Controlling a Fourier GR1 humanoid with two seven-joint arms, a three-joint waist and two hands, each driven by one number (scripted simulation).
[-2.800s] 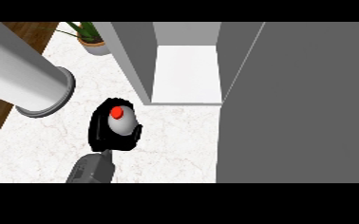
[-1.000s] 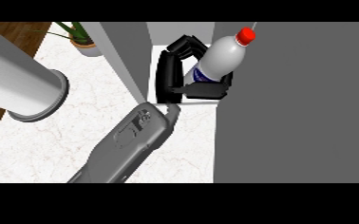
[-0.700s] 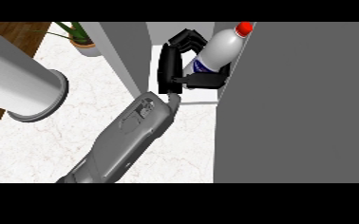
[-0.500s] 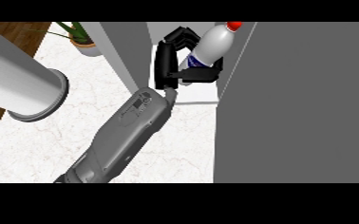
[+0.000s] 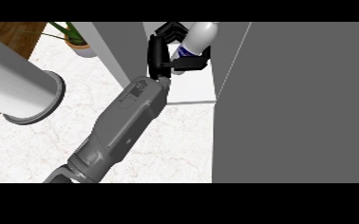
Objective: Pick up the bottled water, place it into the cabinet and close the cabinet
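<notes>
Head view | left hand [image 5: 163,57] curled round the bottled water [image 5: 194,42] at mid-body, holding it tilted inside the open cabinet [image 5: 193,88], above the shelf | right hand unseen | bottle likely light, rigid, smooth plastic — best held around the label band, not the cap

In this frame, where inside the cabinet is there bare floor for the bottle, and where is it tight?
The cabinet's white floor is bare in front of the left hand, bordered by the grey side wall and the open door. It is crowded further in, where the hand curls round the bottled water. The marble counter near the forearm is also bare.
</notes>
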